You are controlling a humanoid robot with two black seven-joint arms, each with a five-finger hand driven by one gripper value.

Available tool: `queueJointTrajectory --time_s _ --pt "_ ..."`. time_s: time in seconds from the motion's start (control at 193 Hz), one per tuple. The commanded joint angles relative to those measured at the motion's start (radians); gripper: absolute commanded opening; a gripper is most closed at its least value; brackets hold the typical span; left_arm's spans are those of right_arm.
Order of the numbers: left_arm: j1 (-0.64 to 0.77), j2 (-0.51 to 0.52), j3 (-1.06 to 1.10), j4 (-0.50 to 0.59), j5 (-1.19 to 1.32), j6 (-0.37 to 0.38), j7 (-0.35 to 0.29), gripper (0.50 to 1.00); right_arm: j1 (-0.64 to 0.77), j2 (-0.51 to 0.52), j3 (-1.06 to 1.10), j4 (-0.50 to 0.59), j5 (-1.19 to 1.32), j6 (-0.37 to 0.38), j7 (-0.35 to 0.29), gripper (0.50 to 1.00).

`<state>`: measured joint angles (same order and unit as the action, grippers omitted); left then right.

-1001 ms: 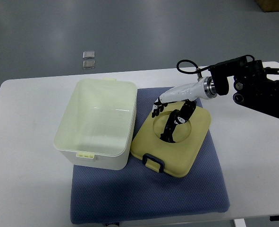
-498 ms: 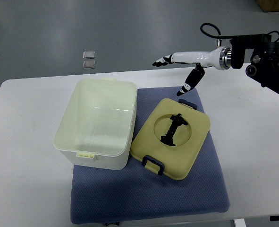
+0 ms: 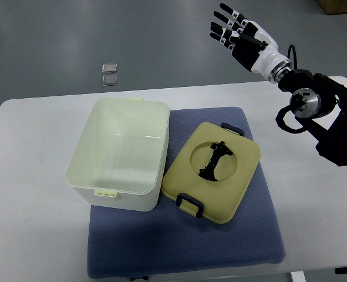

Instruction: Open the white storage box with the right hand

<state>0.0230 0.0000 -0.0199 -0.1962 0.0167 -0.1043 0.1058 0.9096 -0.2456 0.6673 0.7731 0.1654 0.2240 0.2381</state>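
With fingers spread and empty, my right hand [image 3: 239, 36] hangs well above the table [image 3: 32, 176]. I see the lid [image 3: 214, 170] off, beside the white storage box [image 3: 121, 154]. Risk: a careless descent knocks either.

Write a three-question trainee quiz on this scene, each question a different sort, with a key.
1. True or false: the lid is on the box.
2. Where does the lid lie? A) on the blue mat, right of the box; B) inside the box; C) on the floor.
3. Fill in: the right hand is raised with fingers ____ and holds nothing.

Key: 1 false; 2 A; 3 spread.
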Motion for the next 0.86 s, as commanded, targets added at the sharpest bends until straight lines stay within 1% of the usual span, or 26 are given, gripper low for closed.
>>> queueJointTrajectory --time_s 0.0,0.047,0.13,0.306,0.405,0.529,0.851 --pt "0.0 0.0 0.0 0.0 0.0 0.0 0.0 1.0 -0.038 0.019 0.011 -0.012 0.213 -0.009 0.012 0.926" --pt "0.0 0.0 0.0 0.0 0.0 0.0 0.0 1.0 -0.067 0.023 0.046 -0.015 0.27 0.0 0.02 0.928" --pt "0.0 0.0 0.0 0.001 0.0 0.0 0.0 1.0 -0.112 0.025 0.101 -0.017 0.278 0.017 0.024 0.928" --pt "0.0 0.0 0.001 0.0 0.0 0.0 0.0 1.0 -0.159 0.023 0.109 -0.038 0.27 0.139 0.024 0.928" --pt "-0.001 0.0 0.0 -0.002 0.0 0.0 0.0 1.0 -0.164 0.023 0.106 -0.084 0.269 0.17 0.024 0.928" --pt "-0.001 0.0 0.0 -0.002 0.002 0.0 0.0 1.0 -0.17 0.025 0.097 -0.129 0.264 0.176 0.024 0.928" --pt "-0.001 0.0 0.0 -0.002 0.002 0.0 0.0 1.0 -0.17 0.039 0.098 -0.132 0.077 0.166 0.024 0.928"
